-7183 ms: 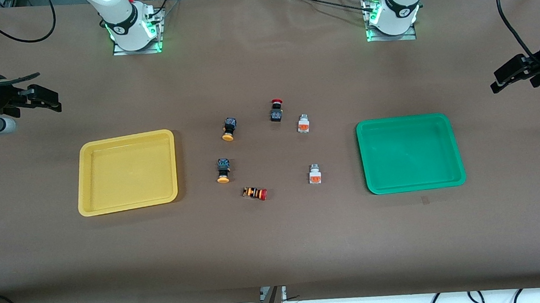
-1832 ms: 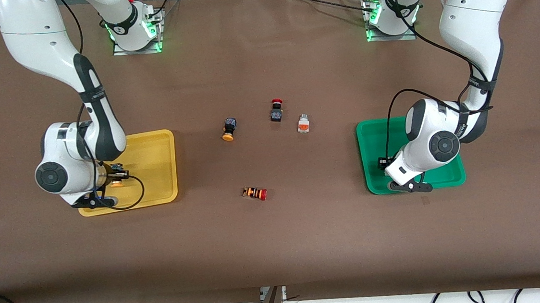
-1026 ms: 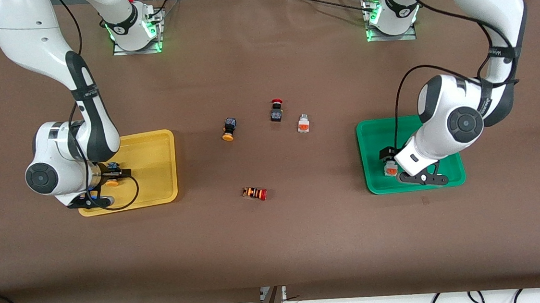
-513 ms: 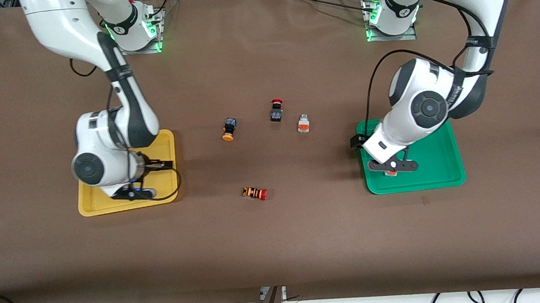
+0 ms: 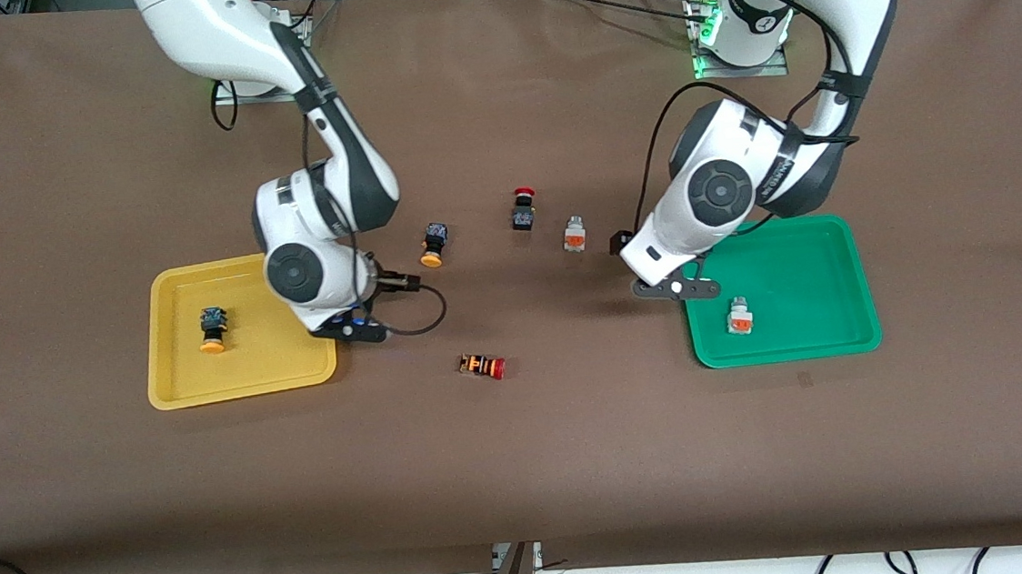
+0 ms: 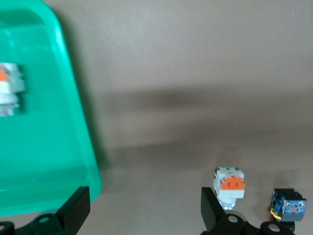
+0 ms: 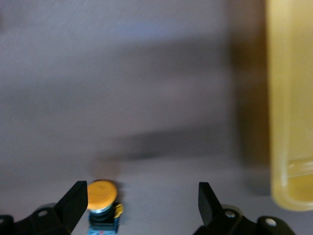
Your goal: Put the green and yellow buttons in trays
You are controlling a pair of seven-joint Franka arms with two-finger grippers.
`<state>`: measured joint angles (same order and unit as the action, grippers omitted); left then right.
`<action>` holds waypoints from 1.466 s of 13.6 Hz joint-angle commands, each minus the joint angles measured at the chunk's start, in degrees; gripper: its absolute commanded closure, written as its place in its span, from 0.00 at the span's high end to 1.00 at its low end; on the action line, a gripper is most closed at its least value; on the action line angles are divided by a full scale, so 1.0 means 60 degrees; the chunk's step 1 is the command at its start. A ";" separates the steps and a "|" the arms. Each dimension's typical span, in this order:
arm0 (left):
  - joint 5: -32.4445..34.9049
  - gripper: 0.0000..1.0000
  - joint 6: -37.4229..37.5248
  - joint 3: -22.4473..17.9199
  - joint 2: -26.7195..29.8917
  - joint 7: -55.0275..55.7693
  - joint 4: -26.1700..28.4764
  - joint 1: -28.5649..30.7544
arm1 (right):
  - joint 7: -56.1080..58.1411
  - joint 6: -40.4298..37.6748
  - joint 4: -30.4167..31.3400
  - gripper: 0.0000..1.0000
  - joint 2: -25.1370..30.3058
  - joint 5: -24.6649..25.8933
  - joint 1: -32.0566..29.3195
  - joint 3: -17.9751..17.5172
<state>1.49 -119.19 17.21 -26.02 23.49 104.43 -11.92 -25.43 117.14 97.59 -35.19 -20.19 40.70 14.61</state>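
Observation:
The yellow tray (image 5: 298, 358) holds one black-bodied yellow-capped button (image 5: 213, 329). The green tray (image 5: 800, 246) holds one white-grey orange-faced button (image 5: 739, 316). A second yellow-capped button (image 5: 433, 244) and a second white-grey button (image 5: 574, 234) lie on the table between the trays. My right gripper (image 5: 380, 305) is open and empty, between the yellow tray and that yellow-capped button (image 7: 101, 198). My left gripper (image 5: 651, 265) is open and empty at the green tray's corner (image 6: 49, 147), with the white-grey button (image 6: 229, 185) close by.
A black-bodied red-capped button (image 5: 522, 209) stands beside the white-grey button and also shows in the left wrist view (image 6: 288, 206). An orange-striped red-capped button (image 5: 482, 365) lies nearer the front camera. The yellow tray's rim (image 7: 291, 98) shows in the right wrist view.
Both grippers have let go of their buttons, which now lie in the trays. Both arms have moved off the trays toward the middle of the table.

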 commanded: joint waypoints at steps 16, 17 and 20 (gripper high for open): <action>0.0089 0.80 -0.3118 -0.0042 -0.1377 0.1900 0.1096 -0.1867 | -0.1270 0.1644 0.1504 0.49 0.0064 -0.0443 0.1157 -0.0530; 0.0089 0.66 -0.3104 -0.0042 -0.1377 0.1915 0.1110 -0.1881 | -0.1270 0.1644 0.1504 0.35 0.0064 -0.0443 0.1157 -0.0530; 0.0089 0.25 -0.3016 -0.0042 -0.1332 0.2032 0.1096 -0.1866 | -0.1226 0.1644 0.1489 0.05 0.0093 -0.0443 0.1157 -0.0530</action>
<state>1.49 -137.34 17.27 -34.64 34.60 110.95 -22.77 -33.00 126.21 104.69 -36.33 -21.60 47.45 11.56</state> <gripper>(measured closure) 0.352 0.564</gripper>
